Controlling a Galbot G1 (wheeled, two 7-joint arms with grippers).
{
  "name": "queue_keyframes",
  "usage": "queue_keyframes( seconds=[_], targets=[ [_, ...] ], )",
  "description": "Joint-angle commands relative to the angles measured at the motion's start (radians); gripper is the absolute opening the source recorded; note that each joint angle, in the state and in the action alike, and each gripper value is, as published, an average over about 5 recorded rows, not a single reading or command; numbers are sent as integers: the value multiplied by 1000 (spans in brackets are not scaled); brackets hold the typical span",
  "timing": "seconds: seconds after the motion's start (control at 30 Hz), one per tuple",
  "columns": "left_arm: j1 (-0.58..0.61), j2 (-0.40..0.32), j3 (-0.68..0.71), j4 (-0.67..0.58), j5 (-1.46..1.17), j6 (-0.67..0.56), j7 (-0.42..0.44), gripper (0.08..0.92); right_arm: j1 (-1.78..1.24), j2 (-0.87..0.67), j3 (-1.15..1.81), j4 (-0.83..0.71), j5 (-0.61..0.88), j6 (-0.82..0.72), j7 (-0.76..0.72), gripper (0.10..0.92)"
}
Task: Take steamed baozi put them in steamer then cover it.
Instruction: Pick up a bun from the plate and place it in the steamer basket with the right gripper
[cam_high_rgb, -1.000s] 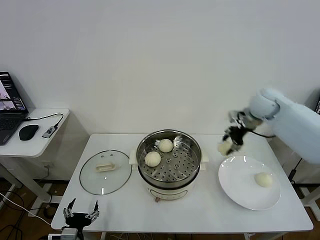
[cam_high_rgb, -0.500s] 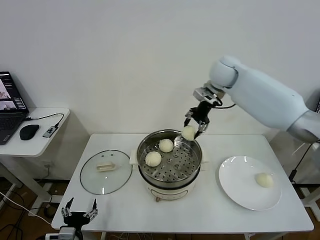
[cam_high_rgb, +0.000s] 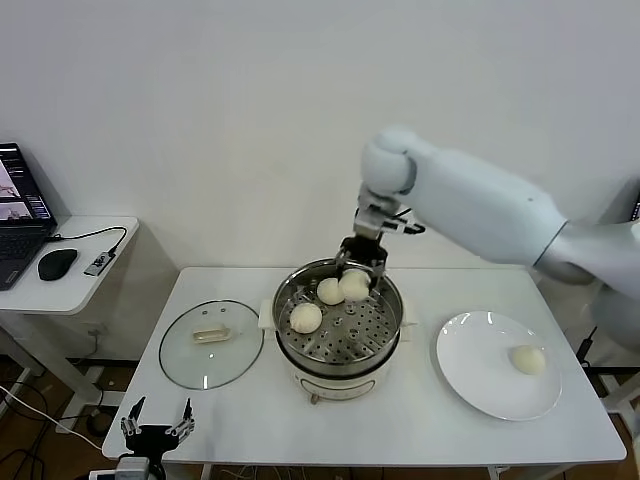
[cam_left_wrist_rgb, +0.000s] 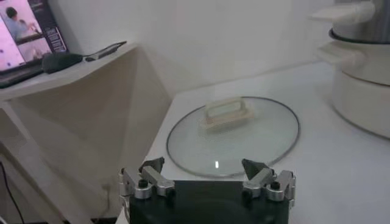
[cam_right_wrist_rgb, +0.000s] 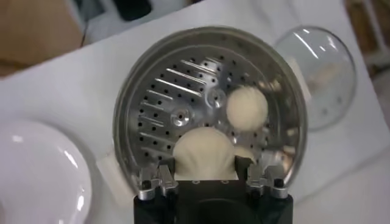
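At the centre of the head view the right gripper hangs over the back rim of the steamer, its fingers pinching a bun. Two more buns lie on the perforated tray, and a fourth sits on the white plate at lower right. The glass lid lies flat left of the steamer. The left gripper, fingers spread, waits at the bottom left edge.

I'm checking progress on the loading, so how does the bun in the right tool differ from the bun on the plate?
The held bun is clamped in the right tool over the steamer; the plate bun lies free on the white plate. The held bun sits beside two buns already on the tray; the plate bun is alone. Both are smooth, cream-white and dome-shaped.
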Motion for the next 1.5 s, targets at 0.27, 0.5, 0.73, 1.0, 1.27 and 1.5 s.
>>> queue_keyframes(
  seconds=[0.27, 0.5, 0.73, 1.0, 1.27, 1.5],
  targets=[
    [0, -3, -2, -5, -4, 1, 1, 823, -87, 45, -25, 143, -188, 77, 14, 605],
    [-3, -4, 1, -2, -3, 2, 1, 823, -120, 42, -21, 149, -213, 43, 43, 604],
    [-1, -2, -1, 0, -3, 1, 1, 823, -148, 38, -20, 158, -209, 26, 41, 602],
    [-3, -3, 2, 2, -2, 2, 2, 823, -172, 32, -19, 175, -216, 17, 40, 602],
    [-7, -4, 3, 5, -2, 2, 3, 823, -171, 23, -20, 174, -211, -32, 65, 613],
    [-10, -3, 5, 5, -2, 3, 5, 823, -129, -16, -4, 202, -165, -135, 108, 774]
  ],
)
